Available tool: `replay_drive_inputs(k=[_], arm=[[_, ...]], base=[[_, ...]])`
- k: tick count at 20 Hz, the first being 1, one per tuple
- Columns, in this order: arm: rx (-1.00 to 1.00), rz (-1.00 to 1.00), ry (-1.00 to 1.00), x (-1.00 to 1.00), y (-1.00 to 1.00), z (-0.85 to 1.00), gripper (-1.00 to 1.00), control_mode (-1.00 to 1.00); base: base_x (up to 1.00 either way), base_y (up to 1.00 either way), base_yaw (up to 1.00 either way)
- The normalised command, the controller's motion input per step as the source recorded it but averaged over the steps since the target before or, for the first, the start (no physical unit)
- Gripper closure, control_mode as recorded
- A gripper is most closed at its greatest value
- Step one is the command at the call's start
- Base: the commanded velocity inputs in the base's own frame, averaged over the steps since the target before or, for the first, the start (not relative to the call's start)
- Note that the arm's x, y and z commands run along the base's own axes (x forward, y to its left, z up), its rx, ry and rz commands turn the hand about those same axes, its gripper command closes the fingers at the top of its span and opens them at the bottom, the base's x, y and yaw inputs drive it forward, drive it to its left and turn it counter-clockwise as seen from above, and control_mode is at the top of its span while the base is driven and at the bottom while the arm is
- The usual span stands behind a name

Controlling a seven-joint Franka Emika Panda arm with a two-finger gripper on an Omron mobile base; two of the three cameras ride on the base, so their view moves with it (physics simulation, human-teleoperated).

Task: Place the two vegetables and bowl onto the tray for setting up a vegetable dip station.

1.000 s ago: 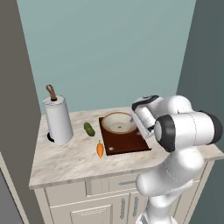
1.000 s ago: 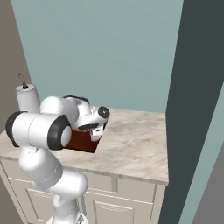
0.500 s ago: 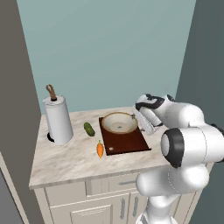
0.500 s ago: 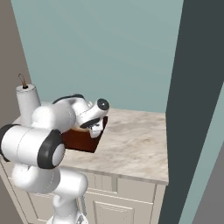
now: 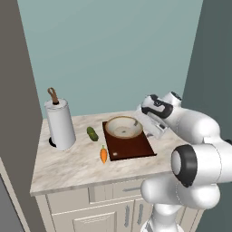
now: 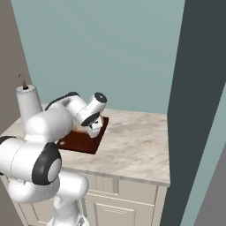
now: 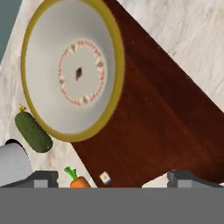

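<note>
The tan bowl (image 5: 123,127) stands on the far half of the dark reddish-brown tray (image 5: 133,147). Both vegetables lie on the marble left of the tray, the green cucumber (image 5: 92,133) farther back and the orange carrot (image 5: 103,154) nearer the front. My gripper (image 5: 153,130) hangs open over the tray's right edge, just right of the bowl, holding nothing. In the hand view the bowl (image 7: 72,70), tray (image 7: 162,122), cucumber (image 7: 33,131) and carrot (image 7: 76,180) lie below the spread fingertips (image 7: 41,177). From the right, the gripper (image 6: 93,128) hovers above the tray (image 6: 84,142).
A paper towel roll (image 5: 60,122) on a holder stands at the counter's left end, beside a grey wall. A dark panel borders the counter on the right. Bare marble (image 6: 132,145) stretches right of the tray.
The arm's elbow has swung down and to the right while the hand stayed near the tray's right edge. The jaws stayed open; bowl and vegetables have not moved.
</note>
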Motion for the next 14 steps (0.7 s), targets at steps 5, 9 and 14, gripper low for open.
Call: replay_drive_inputs(k=[5, 9, 14], arm=[[-0.09, 0.26, 0.07, -0.24, 0.34, 0.17, -1.0, -1.0], [-0.05, 0.22, 0.0, -0.29, 0.38, 0.06, -1.0, -1.0], [-0.05, 0.15, 0.0, -0.22, 0.43, 0.0, -1.0, -1.0]], base=[[0.0, 0.0, 0.0], [0.0, 0.0, 0.0], [0.0, 0.0, 0.0]])
